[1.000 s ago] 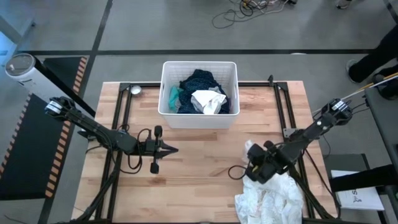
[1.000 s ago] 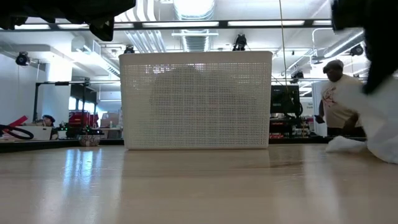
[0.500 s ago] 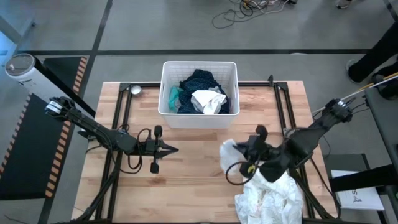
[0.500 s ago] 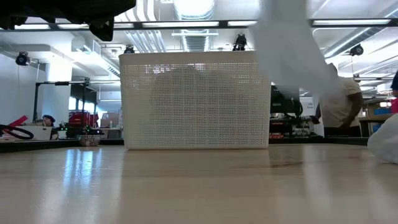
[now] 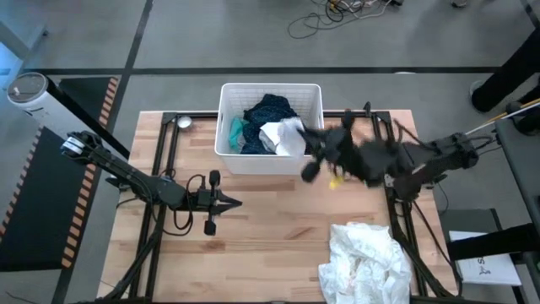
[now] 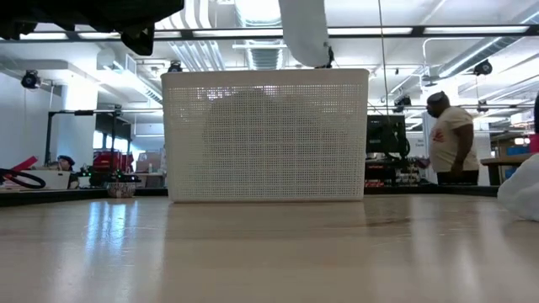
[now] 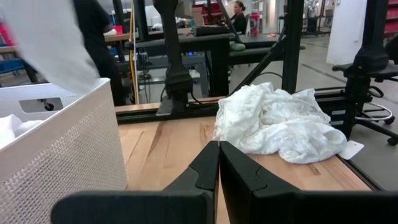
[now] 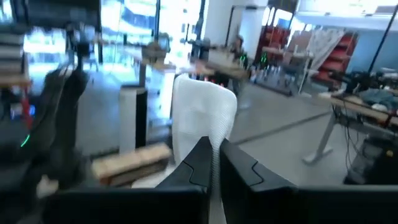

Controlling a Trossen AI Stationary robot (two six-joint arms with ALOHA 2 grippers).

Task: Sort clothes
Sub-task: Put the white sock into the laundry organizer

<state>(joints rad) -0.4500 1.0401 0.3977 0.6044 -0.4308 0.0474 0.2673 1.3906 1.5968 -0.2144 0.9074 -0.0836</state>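
Note:
My right gripper [image 5: 310,154] is shut on a white garment [image 5: 293,133] and is blurred by its motion, at the white slatted basket's [image 5: 314,100] right rim. The garment hangs above the basket in the low view [image 6: 305,32] and shows in the left wrist view [image 7: 50,37]. In the basket lie a dark blue patterned garment [image 5: 270,110], a teal one [image 5: 236,133] and a white one [image 5: 277,142]. A large white pile [image 5: 367,262] lies on the table at the near right. My left gripper [image 5: 236,202] is shut and empty over the table's left middle. My right gripper pinches the white garment between its two shut fingers; the cloth [image 8: 204,118] comes out just past the fingertips [image 8: 200,163]. The arm reaches in from the table's right. The garment is lifted clear of the table and hangs slack over the basket's top.
The basket [image 6: 265,135] stands at the middle of the table's far edge. Black frame rails [image 5: 164,160] run along the table's left and right sides. The white pile also shows in the left wrist view [image 7: 273,124]. A person [image 6: 450,143] stands in the room beyond.
My right gripper has gone up from beside the white pile at the near right and swung toward the far edge and the left, to the basket's right rim. The white garment it holds has come clear of the table and now hangs above the basket.

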